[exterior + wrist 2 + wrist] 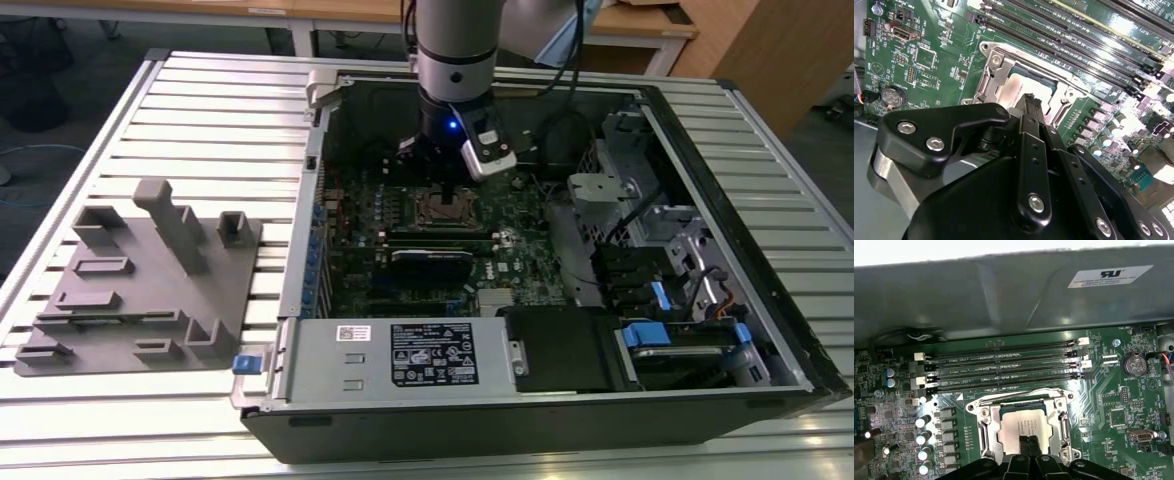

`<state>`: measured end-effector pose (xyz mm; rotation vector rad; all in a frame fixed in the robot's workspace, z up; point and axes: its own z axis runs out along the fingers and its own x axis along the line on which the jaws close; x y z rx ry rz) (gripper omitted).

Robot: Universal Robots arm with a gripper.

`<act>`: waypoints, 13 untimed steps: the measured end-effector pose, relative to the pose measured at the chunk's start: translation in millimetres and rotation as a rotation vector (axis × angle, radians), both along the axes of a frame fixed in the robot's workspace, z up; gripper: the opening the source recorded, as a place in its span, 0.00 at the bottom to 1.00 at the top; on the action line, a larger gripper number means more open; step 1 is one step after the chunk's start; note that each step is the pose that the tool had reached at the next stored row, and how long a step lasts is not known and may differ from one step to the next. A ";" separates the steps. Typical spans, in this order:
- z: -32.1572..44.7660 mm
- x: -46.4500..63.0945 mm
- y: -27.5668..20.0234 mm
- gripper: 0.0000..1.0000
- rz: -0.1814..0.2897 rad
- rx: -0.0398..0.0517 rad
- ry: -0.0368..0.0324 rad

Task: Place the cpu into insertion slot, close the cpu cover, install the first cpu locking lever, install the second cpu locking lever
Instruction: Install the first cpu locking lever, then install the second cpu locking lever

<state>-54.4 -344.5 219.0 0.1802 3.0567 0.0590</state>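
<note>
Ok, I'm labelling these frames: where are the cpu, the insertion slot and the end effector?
cpu (1021,429), first wrist view, metal top.
insertion slot (985,429), first wrist view, silvery rim.
end effector (1029,442), first wrist view, between its fingertips.

1. You've got one cpu, sitting in one insertion slot.
2. One cpu cover shows in the second wrist view.
3. Four long black memory slots in the first wrist view.
4. One coin cell battery.
5. One open computer case, one grey fixture block beside it.
6. One gripper.
</note>
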 end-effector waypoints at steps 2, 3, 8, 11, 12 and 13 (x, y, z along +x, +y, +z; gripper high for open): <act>1.5 0.0 0.0 0.11 0.000 0.0000 0.0001; 2.8 0.0 0.0 0.11 0.000 0.0000 0.0001; 2.9 0.0 0.0 0.11 0.000 0.0000 0.0001; 3.0 0.0 0.0 0.11 0.000 0.0000 0.0001; 3.5 -0.1 -0.1 0.11 0.000 -0.0005 0.0004; 4.2 -0.1 -0.1 0.11 0.000 -0.0006 0.0005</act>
